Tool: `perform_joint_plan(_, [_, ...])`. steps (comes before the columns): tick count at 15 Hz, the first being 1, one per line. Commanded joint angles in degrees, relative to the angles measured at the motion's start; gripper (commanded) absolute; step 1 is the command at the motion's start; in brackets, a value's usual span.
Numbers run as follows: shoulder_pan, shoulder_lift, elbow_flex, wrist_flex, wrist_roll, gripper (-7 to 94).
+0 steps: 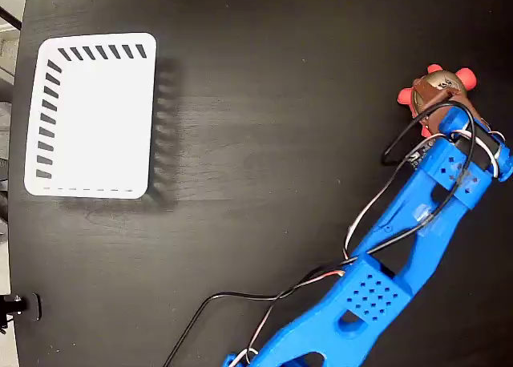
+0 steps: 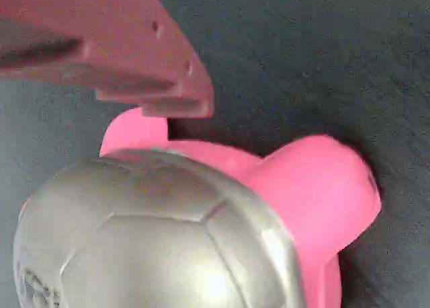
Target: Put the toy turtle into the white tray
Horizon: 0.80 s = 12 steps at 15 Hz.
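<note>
Tool [image 1: 435, 102] sits over the toy turtle [image 1: 439, 85]; cannot tell if it grips. Rounded shell may slip out before reaching the distant white tray [image 1: 96, 114].

In the fixed view we are losing part of the toy turtle [image 1: 439, 86] under the tool [image 1: 446, 110], so we cannot tell how the jaws stand. The blue arm [image 1: 377, 287] is running off the bottom edge. In the wrist view the turtle's shell [image 2: 154, 241] is being cut by the lower edge, and one blurred finger [image 2: 121, 46] is leaving the frame at top left.
</note>
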Motion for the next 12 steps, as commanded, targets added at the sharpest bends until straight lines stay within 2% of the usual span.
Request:
perform_joint_plan(1, [0.53, 2.99, -12.13, -0.88, -0.97, 50])
perform_joint_plan(2, [0.53, 3.08, -12.22, -1.14, -1.05, 49])
perform_joint_plan(11, [0.88, 3.69, -12.13, -1.85, -0.18, 1])
perform_joint_plan(12, [0.88, 3.87, -12.13, -1.93, 0.09, -2])
